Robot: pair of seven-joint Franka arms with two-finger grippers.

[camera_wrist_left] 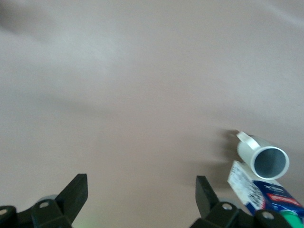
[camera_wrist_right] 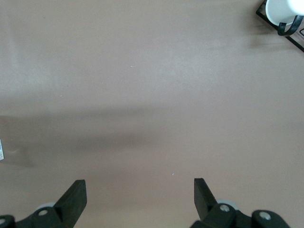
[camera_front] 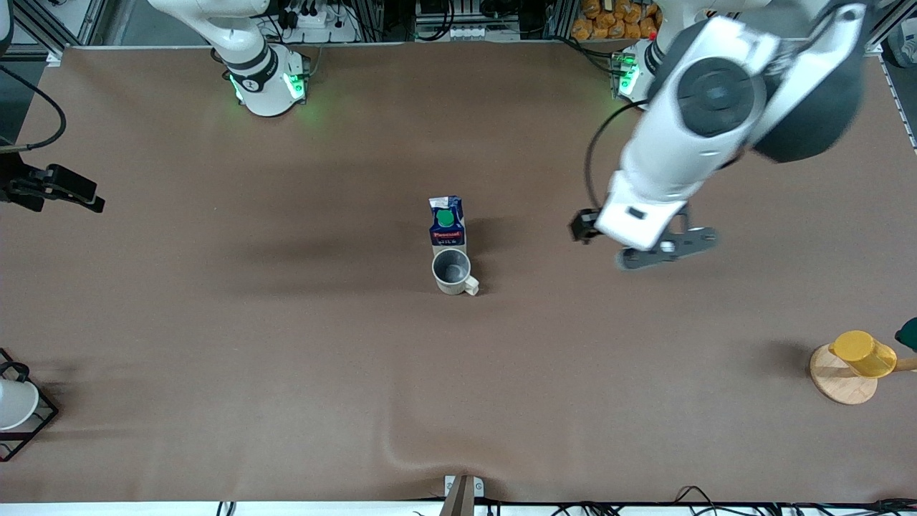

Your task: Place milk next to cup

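The milk (camera_front: 447, 223), a dark blue carton with a green cap and red label, stands at the middle of the table. It touches or nearly touches the cup (camera_front: 453, 272), a beige mug with a grey inside, which stands just nearer to the front camera. My left gripper (camera_front: 666, 247) is open and empty, in the air toward the left arm's end, apart from both. The left wrist view shows the cup (camera_wrist_left: 263, 156) and milk (camera_wrist_left: 270, 195) off to one side of the open left gripper (camera_wrist_left: 141, 190). My right gripper (camera_front: 71, 192) is open and empty over the table's right-arm end (camera_wrist_right: 140, 190).
A yellow cup (camera_front: 863, 353) lies on a round wooden base (camera_front: 838, 380) at the left arm's end, near the front camera. A white cup in a black wire rack (camera_front: 14, 405) stands at the right arm's end, also in the right wrist view (camera_wrist_right: 282, 12).
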